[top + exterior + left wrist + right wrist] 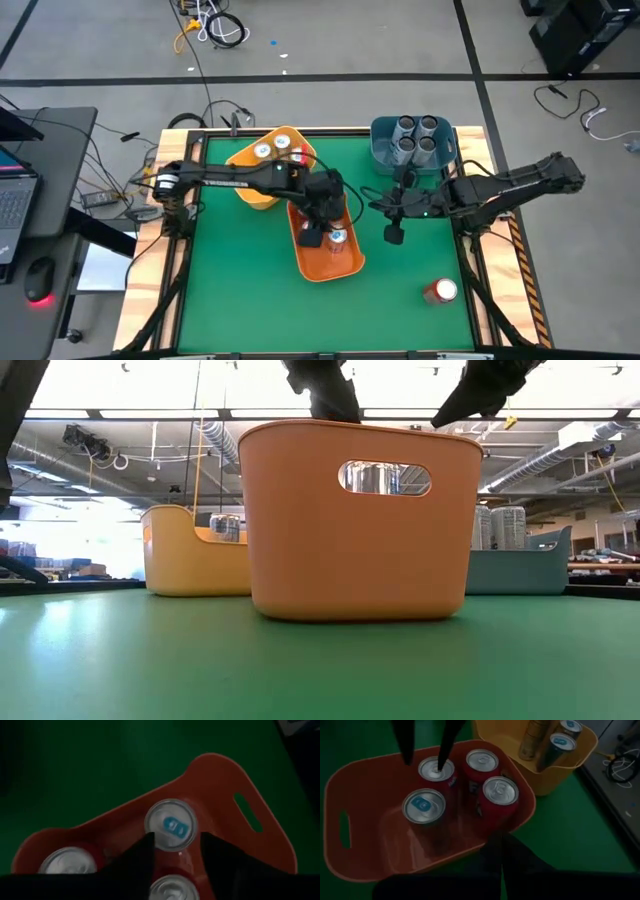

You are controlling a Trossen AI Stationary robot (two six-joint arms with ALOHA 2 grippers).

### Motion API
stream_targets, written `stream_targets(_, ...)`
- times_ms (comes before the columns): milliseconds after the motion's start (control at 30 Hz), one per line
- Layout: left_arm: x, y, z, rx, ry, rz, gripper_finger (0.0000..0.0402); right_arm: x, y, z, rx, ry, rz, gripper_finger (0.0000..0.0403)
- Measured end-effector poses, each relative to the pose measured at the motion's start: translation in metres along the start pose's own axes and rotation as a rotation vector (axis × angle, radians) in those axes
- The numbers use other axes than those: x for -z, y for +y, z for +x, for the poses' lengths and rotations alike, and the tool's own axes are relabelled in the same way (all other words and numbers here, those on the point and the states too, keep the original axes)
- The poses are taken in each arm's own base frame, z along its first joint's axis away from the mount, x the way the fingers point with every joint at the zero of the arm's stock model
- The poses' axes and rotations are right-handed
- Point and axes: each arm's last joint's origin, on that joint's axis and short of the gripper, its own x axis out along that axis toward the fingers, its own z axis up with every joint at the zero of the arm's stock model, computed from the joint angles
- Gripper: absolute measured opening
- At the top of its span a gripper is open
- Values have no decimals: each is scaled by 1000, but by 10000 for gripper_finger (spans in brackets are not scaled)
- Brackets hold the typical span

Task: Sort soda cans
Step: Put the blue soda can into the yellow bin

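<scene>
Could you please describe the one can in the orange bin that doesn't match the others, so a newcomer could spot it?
Find the orange bin mid-table. Four cans stand inside; the odd can has a teal tab on its silver top, unlike its three red neighbours.

Left arm stretches from nine o'clock toward table centre, wrist bent down, left gripper [318, 226] hanging with its fingers [406, 740] parted. Right arm reaches in from three o'clock, elbow out wide, right gripper [393, 232] pointing down, fingers pressed together at the tip.

floor [400, 40]: grey, cables | desk [40, 150]: laptop [12, 195], mouse [40, 280] | ceiling [560, 435]: exposed ducts
</scene>
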Motion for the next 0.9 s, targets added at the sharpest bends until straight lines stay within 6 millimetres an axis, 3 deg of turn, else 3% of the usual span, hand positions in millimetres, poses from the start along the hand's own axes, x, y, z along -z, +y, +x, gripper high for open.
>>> stream_targets(233, -3, -9, 15, -86, 45, -36, 280, 1, 4, 1, -15, 7, -9, 0)
stream_targets(433, 0, -9, 28, -108, 85, -68, 353, 1, 5, 1, -21, 6, -7, 0)
stream_targets(633, 2, -10, 34, -50, 100, -113, 384, 1, 5, 1, -32, 8, -7, 0)
stream_targets(900, -2, -9, 39, -36, 62, -131, 388, 1, 5, 1, -33, 8, -6, 0)
